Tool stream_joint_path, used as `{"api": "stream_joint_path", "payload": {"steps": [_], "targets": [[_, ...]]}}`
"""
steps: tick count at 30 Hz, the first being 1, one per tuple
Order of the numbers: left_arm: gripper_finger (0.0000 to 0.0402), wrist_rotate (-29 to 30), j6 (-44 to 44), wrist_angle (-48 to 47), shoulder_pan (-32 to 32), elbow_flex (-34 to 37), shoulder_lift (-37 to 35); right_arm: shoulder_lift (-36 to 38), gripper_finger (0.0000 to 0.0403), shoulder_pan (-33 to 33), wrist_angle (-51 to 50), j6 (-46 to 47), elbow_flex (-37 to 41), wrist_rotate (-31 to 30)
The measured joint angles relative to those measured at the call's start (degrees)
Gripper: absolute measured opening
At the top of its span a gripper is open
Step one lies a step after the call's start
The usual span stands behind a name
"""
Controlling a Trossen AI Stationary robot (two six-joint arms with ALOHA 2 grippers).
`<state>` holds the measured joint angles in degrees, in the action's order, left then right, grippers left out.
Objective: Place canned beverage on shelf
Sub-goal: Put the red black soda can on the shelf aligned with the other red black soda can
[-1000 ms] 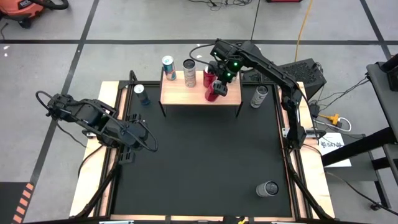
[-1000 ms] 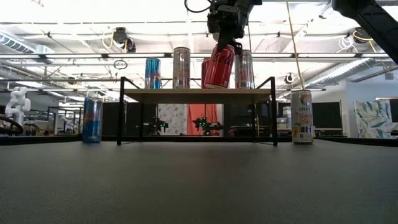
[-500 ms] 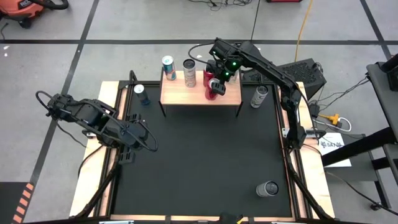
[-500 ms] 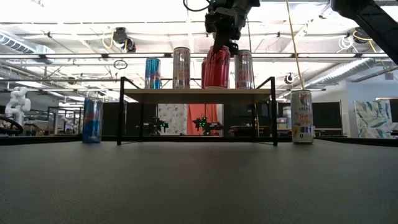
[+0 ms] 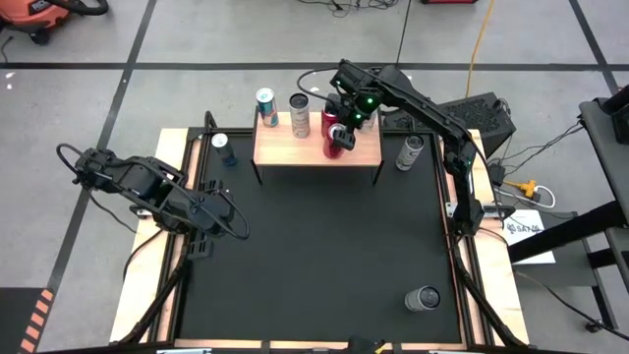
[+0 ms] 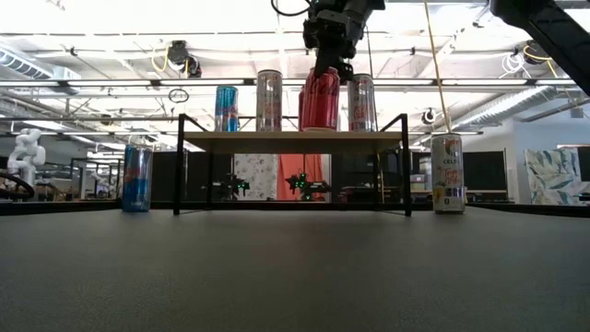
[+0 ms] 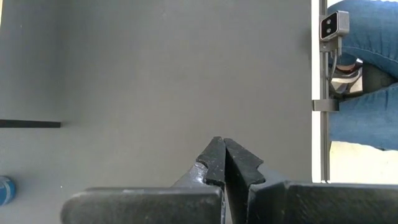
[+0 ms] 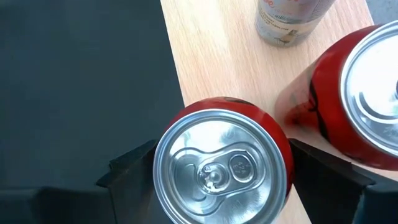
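The shelf (image 5: 295, 147), a light-wood board on thin black legs, stands at the table's far side. On it stand a blue can (image 5: 266, 106), a silver can (image 5: 299, 114) and a red can (image 5: 330, 120). A second red can (image 6: 320, 100) stands upright in front of them, near the board's near edge. My right gripper (image 6: 329, 66) is above it, shut on it. My left gripper (image 5: 236, 228) hangs shut and empty over the table's left side. My right gripper has the red can's upper wall, just under the top rim (image 8: 163, 163), between its two fingers (image 8: 127, 169), one on each side. The fingers come down from above, slanting from the far right. The can is upright, its bottom on the shelf board (image 8: 217, 56).
A blue can (image 5: 224, 149) stands on the table left of the shelf and a pale can (image 5: 410, 151) right of it. Another can (image 5: 424, 298) is at the near right. The black mat in front of the shelf is bare. A person's legs show in the left wrist view.
The red can hung tilted in my right gripper a second ago, its top leaning toward the table's right. It now stands upright on the shelf. The gripper has tipped slightly with it and stays closed on it. The left arm has kept still.
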<state>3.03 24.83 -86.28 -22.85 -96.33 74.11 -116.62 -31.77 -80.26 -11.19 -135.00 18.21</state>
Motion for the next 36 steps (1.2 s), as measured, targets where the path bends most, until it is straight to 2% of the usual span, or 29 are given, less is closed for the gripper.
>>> {"api": "stream_joint_path", "payload": {"steps": [8,13,20,36], "targets": [[0.0000,0.0,-0.1,0.0,0.0,0.0,0.0,0.0,0.0315,0.0,-1.7,1.5,0.0,0.1],[0.0000,3.5,-1.4,0.6,0.0,0.0,0.0,0.0,0.0315,0.0,-1.4,1.5,0.0,0.1],[0.0000,5.0,-1.3,1.6,0.0,0.0,0.0,0.1,0.0316,0.0,-0.3,1.4,0.0,0.1],[0.0000,5.2,-1.3,1.7,0.0,0.0,0.0,0.1,0.0315,0.0,1.8,1.5,0.0,0.2]]}}
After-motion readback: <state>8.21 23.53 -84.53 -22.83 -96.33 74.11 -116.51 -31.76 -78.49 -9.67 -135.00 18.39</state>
